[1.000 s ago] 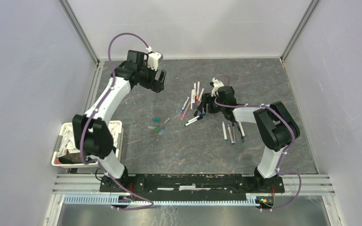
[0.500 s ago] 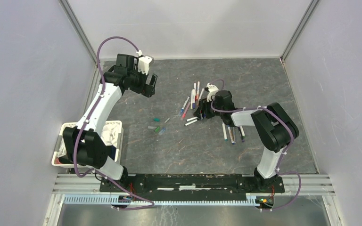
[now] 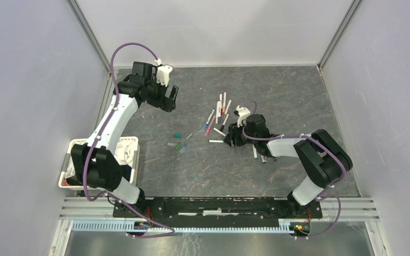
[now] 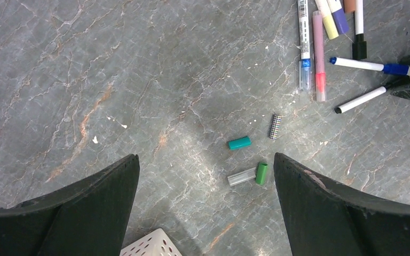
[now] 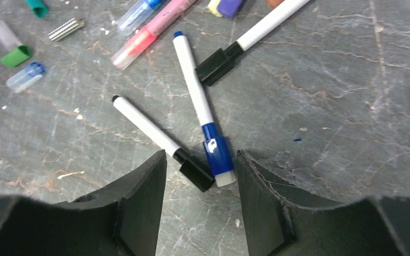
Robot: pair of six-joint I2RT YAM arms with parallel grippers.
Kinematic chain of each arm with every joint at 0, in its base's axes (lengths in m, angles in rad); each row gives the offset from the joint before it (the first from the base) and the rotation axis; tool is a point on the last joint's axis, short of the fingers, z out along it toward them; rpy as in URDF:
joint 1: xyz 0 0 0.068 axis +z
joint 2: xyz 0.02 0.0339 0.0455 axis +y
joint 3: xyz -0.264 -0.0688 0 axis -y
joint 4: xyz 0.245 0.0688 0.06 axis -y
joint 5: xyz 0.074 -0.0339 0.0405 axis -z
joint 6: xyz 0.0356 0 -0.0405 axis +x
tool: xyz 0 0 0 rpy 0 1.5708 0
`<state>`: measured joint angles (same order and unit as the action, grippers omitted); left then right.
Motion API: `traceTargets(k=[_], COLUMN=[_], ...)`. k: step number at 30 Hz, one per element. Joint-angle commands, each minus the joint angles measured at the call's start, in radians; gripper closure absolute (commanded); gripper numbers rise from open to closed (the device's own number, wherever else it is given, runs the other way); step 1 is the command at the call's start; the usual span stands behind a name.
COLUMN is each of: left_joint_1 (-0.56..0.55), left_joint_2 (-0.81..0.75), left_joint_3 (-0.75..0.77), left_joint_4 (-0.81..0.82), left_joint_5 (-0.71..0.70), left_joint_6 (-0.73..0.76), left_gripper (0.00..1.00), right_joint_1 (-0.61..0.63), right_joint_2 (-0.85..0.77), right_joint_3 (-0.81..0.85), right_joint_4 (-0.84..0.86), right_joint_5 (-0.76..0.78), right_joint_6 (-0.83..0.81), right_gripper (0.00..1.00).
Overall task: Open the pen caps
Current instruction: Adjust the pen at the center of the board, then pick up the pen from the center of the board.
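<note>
right fingers around two pen ends, left fingers spread wide over loose caps

we see the right gripper (image 5: 200, 160) down at the table (image 3: 299, 96), its fingers (image 5: 139, 202) part-spread, with the capped ends of the black-ended pen (image 5: 155, 130) and the blue-ended pen (image 5: 195, 88) lying between them, neither pinched. the left gripper (image 4: 205, 160) hangs higher, fingers (image 4: 85, 213) fully apart and holding nothing. under it lie a teal cap (image 4: 239, 142), a green cap (image 4: 261, 173) and a clear cap (image 4: 242, 176), near the other pens (image 3: 220, 106).
</note>
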<state>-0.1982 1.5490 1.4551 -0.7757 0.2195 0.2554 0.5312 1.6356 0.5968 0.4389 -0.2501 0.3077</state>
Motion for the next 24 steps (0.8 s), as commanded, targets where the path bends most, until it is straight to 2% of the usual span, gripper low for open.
traceTargets(k=[1, 12, 24], left_joint_1=[0.000, 0.000, 0.000], left_joint_2=[-0.042, -0.054, -0.204], left_joint_3=[0.015, 0.012, 0.002], left_joint_4=[-0.009, 0.010, 0.068], left_joint_5=[0.027, 0.036, -0.147], left_joint_6=[0.019, 0.017, 0.098], left_gripper=[0.00, 0.00, 0.00], right_joint_1=[0.005, 0.037, 0.131], right_joint_2=[0.018, 0.117, 0.195], right_joint_3=[0.084, 0.250, 0.364], right_joint_4=[-0.093, -0.216, -0.351], right_joint_5=[0.084, 0.159, 0.314], right_joint_6=[-0.033, -0.105, -0.206], right_gripper=[0.45, 0.53, 0.58])
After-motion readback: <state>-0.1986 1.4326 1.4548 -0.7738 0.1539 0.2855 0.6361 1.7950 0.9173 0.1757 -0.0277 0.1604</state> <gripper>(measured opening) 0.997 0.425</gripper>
